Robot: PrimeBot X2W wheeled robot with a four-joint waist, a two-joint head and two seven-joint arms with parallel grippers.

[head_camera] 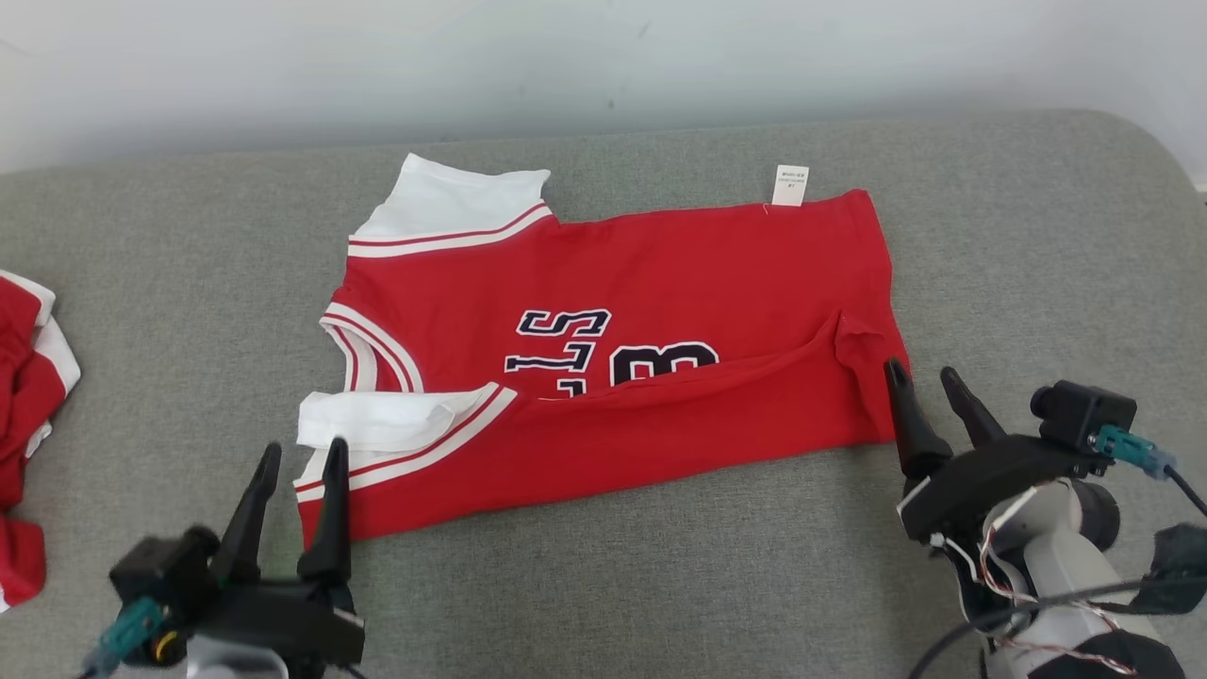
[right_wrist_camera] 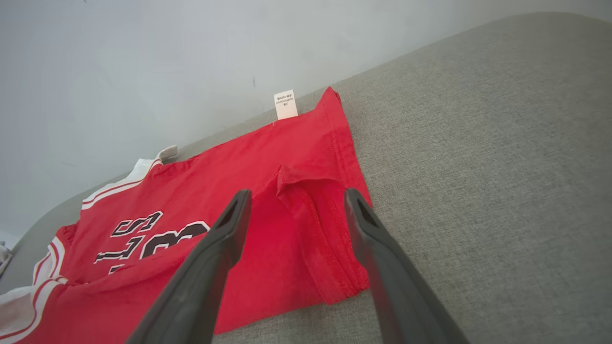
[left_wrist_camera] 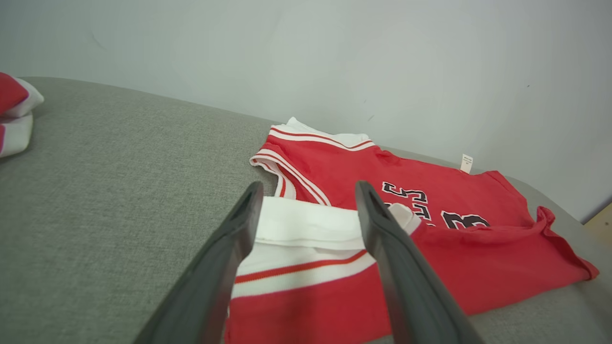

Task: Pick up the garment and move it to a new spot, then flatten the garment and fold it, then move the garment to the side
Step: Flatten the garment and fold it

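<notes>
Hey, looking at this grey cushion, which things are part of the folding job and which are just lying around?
Part of the job:
red numbered jersey, near edge folded over
left gripper, jaws open at its shoulder end
right gripper, jaws open at its hem end

Lying about:
smaller red-and-white garment, far left

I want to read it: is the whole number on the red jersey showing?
No, the folded-over near edge of the jersey covers the lower part of the black numerals.
</notes>
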